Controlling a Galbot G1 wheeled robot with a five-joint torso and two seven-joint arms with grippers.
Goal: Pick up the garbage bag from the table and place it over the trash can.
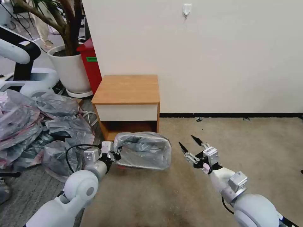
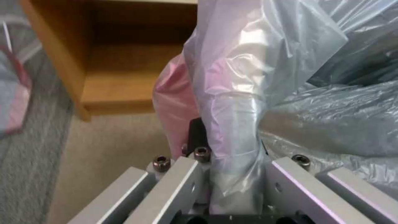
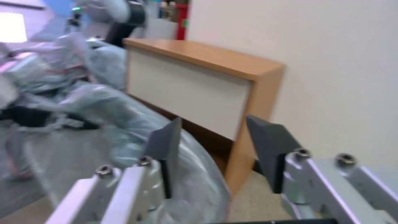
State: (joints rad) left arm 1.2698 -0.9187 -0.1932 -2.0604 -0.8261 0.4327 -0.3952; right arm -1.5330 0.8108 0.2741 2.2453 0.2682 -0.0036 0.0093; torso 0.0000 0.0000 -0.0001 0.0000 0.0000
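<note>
1. Garbage bag (image 1: pixel 143 150): thin grey plastic, already draped over a box-shaped form on the floor in front of the bench. That form is presumably the trash can, but the plastic hides it, so this is a judgement. The bag's long axis runs 9 to 3 o'clock in the head view.

2. Bench (image 1: pixel 127 89): a low nightstand with a wood top, at 12 o'clock from the bag and just behind it. Its top carries nothing.

3. Left gripper (image 1: pixel 116 154): at the bag's 9 o'clock end. The left wrist view shows a fold of grey plastic with a pink band (image 2: pixel 176 96) running down between the fingers, which are clamped on it.

4. Right gripper (image 1: pixel 191 144): at 3 o'clock from the bag, near but not touching it. Its two dark fingers (image 3: pixel 168 141) stand apart and hold nothing.

5. Key relation: the bag's free end lies at 9 o'clock from the right fingers, across a short gap of carpet (image 1: pixel 195 192). The right arm is nearer that end, and the left already holds the opposite end.

6. Stage, as judged: the bag is off the bench and over the form. What remains seems to be seating the rim at the 3 o'clock end.

7. Surroundings: a heap of grey bags (image 1: pixel 28 126) at 9 o'clock and a white plant pot (image 1: pixel 71 71) at 10 o'clock.
</note>
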